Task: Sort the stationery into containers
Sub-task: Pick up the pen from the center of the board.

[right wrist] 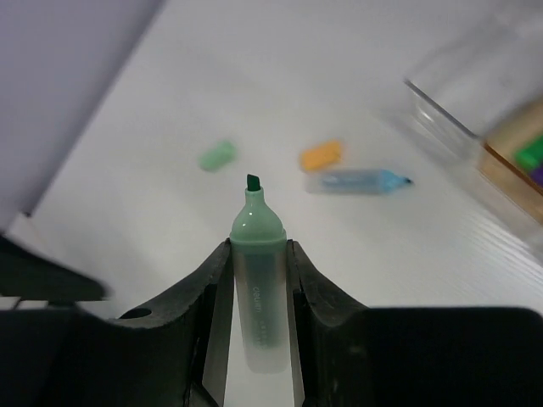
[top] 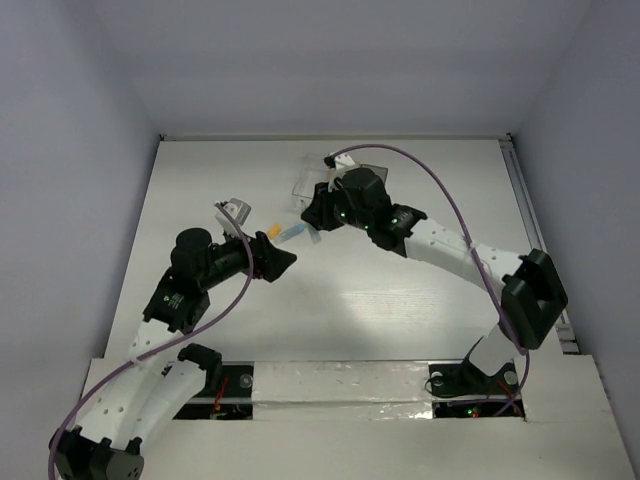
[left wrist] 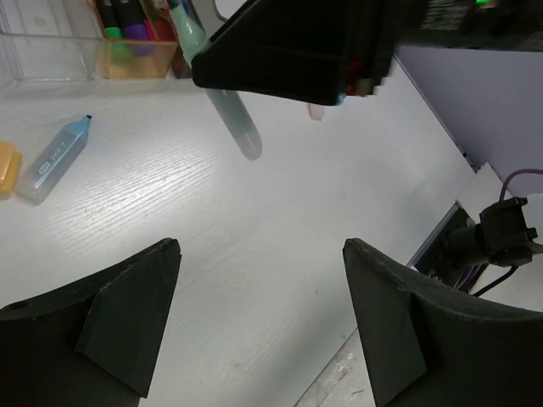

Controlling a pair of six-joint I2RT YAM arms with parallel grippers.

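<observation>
Firmly, the right gripper [right wrist: 259, 254] pinches an uncapped green highlighter [right wrist: 257, 225] above the table, while the left gripper [left wrist: 263, 292] gapes wide and empty. Below lie a light-blue highlighter [left wrist: 55, 158], an orange piece [right wrist: 321, 155] and a green cap [right wrist: 218, 155], near the clear box [left wrist: 47, 61] and tan-orange box [left wrist: 140, 66] on the white table [left wrist: 254, 237].

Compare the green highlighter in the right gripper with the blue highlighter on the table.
The green highlighter is clamped in the right gripper, held off the table; the blue highlighter lies flat on the table, untouched. The green one's end is green, the blue one's light blue. Both are stubby, with cloudy barrels and bare tips, no cap on either.
</observation>
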